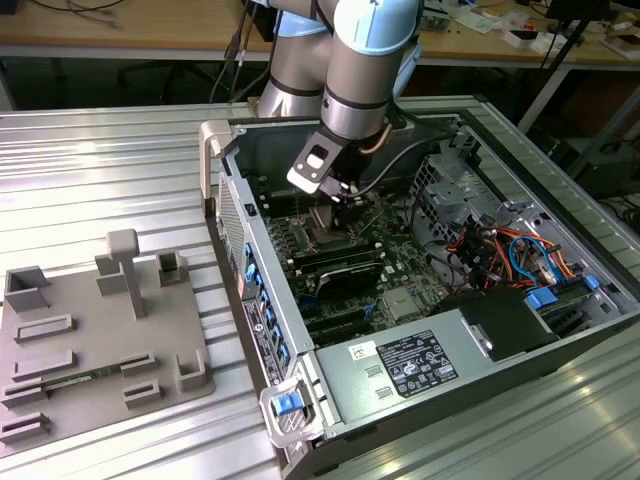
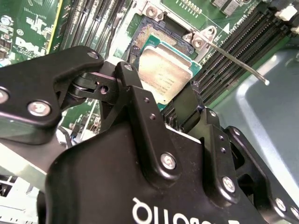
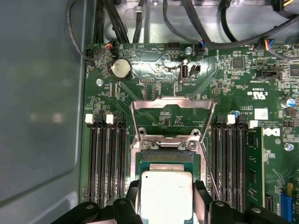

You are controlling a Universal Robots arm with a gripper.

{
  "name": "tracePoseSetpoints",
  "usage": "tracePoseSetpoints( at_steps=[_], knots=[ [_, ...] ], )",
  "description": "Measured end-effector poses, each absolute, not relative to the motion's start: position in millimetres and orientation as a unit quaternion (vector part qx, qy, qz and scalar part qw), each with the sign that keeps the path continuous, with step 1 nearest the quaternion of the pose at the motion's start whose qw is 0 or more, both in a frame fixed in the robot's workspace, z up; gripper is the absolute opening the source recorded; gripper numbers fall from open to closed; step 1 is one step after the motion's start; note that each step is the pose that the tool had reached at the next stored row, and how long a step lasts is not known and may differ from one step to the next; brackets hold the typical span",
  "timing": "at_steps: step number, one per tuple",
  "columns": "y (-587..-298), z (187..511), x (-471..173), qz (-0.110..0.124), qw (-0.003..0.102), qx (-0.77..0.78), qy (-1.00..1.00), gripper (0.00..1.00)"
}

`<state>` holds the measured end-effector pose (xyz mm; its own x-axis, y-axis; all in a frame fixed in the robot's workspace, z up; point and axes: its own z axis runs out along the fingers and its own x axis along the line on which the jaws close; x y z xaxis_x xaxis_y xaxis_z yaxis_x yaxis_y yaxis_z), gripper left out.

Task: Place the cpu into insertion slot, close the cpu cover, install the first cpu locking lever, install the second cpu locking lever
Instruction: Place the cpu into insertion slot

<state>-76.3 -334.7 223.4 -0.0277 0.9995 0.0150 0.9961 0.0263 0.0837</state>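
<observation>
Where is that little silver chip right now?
In both wrist views the cpu is gripped by the tool just over the insertion slot on the green board, flanked by long black memory slots.

1. Exterior view: raised, off the arm, looking obliquely down into the open computer case point(image 1: 255, 300); mid-range, whole case in frame.
2. First wrist view: close, facing square onto the circuit board point(image 3: 233, 79).
3. Second wrist view: even nearer, apparently tilted, looking over the gripper point(image 2: 156, 84) body.
4. Both wrist views share the cpu point(image 3: 166, 196) and insertion slot point(image 3: 166, 157).
</observation>
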Motion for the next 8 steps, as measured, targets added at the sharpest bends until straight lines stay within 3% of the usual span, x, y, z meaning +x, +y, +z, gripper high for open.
tracePoseSetpoints(
  at_steps=[8],
  knots=[
    [-335.3,209.9,-76.1,0.035,0.023,0.698,0.715,0.55]
  ],
)
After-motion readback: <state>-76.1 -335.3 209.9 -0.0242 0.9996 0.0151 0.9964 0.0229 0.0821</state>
